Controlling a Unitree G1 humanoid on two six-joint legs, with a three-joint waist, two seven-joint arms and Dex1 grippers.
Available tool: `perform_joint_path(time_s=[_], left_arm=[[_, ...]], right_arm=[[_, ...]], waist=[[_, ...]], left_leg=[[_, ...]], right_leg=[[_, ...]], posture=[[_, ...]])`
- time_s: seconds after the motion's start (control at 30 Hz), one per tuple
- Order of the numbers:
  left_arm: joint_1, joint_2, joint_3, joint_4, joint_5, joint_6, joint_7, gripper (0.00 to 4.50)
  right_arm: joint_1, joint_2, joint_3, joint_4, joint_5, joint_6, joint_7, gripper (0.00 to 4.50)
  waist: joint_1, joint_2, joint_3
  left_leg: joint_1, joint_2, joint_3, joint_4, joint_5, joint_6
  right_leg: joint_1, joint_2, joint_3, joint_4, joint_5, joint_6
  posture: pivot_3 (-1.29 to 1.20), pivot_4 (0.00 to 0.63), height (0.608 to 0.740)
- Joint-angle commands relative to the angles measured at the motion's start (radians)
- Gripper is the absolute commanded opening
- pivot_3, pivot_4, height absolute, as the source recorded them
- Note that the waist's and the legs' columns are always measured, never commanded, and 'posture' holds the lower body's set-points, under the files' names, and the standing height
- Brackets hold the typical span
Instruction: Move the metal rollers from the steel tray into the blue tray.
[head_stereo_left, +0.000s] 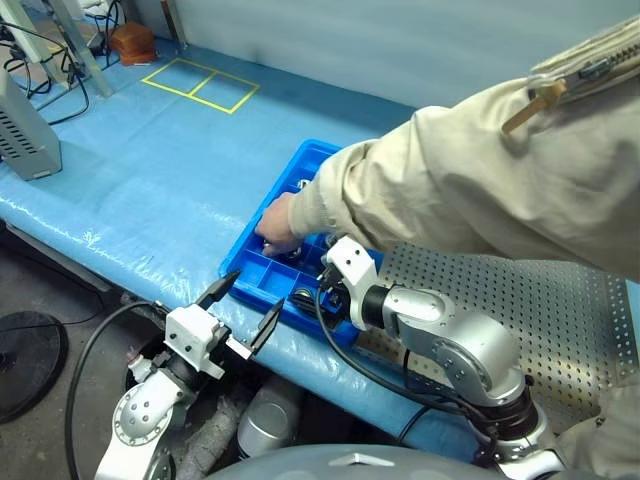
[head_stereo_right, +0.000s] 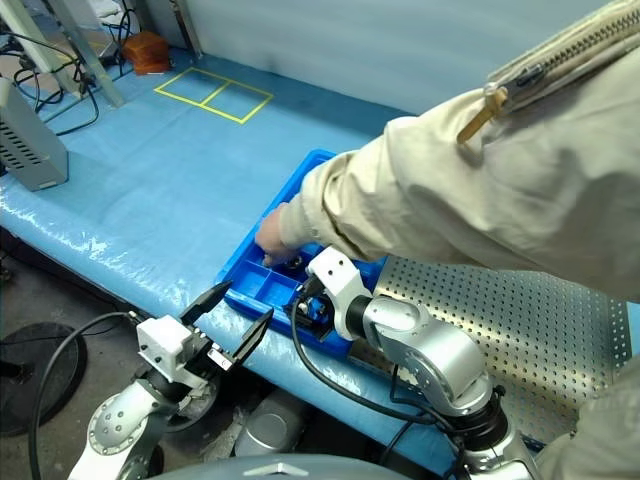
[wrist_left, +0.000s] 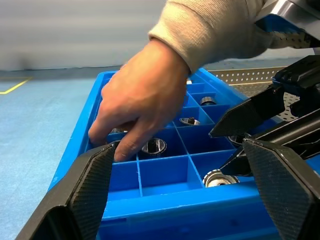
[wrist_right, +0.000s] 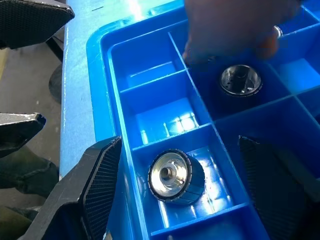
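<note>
The blue tray (head_stereo_left: 262, 285) lies on the blue table cover, its near end at the table's front edge. Several metal rollers sit in its compartments, one (wrist_right: 175, 176) near the front rim and another (wrist_right: 240, 80) farther in. The steel tray (head_stereo_left: 545, 300) lies to its right, and no rollers show on its visible floor. My right gripper (wrist_right: 180, 141) hangs open over the blue tray's near end, its fingers on either side of the front roller without touching it. My left gripper (head_stereo_left: 257, 291) is open and empty just before the tray's front rim. A person's hand (head_stereo_left: 278, 228) reaches into the blue tray.
The person's beige sleeve (head_stereo_left: 480, 180) crosses above both trays from the right. A grey box (head_stereo_left: 25, 135) stands at the far left of the table, with yellow tape squares (head_stereo_left: 200, 85) and a brown object (head_stereo_left: 132, 42) at the back.
</note>
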Motion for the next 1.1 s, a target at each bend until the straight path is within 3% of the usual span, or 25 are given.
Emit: perform_joint_path(time_s=[0.03,1.1], left_arm=[[-0.004,-0.003,-0.009,-0.007,0.009,-0.024,0.0,4.5],[0.014,0.008,-0.018,0.014,0.007,-0.044,-0.02,4.5]], right_arm=[[-0.007,0.005,0.0,-0.031,0.003,-0.02,0.001,3.91],[0.007,0.016,0.0,-0.042,0.01,-0.005,-0.008,3.91]], waist=[[0.0,0.0,0.0],[-0.001,0.0,-0.001]], left_leg=[[0.0,0.0,0.0,0.0,0.0,0.0],[0.0,0.0,0.0,0.0,0.0,0.0]], right_leg=[[0.0,0.0,0.0,0.0,0.0,0.0],[0.0,0.0,0.0,0.0,0.0,0.0]], posture=[[0.47,0.15,0.74],[0.46,0.15,0.74]])
